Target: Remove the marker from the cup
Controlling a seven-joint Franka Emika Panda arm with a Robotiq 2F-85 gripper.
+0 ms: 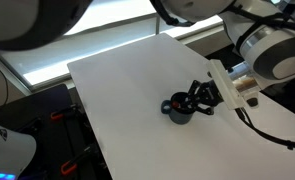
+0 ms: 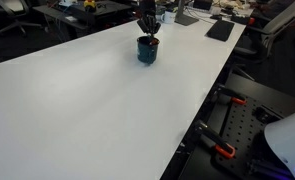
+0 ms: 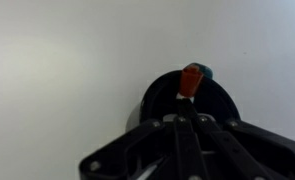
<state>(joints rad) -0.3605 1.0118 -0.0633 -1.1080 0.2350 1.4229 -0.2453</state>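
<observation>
The cup is a small dark mug that stands on the white table in both exterior views; it also shows in an exterior view. In the wrist view the cup lies right under the fingers. The marker stands in it, with its reddish end at the cup's rim. My gripper is right over the cup mouth, its fingers closed together by the marker's upper part. It also shows in both exterior views. The marker's lower end is hidden inside the cup.
The white table spreads wide around the cup. Its edges drop off to dark equipment and clamps. A dark keyboard lies on the far part of the table. The robot's arm reaches in from the side.
</observation>
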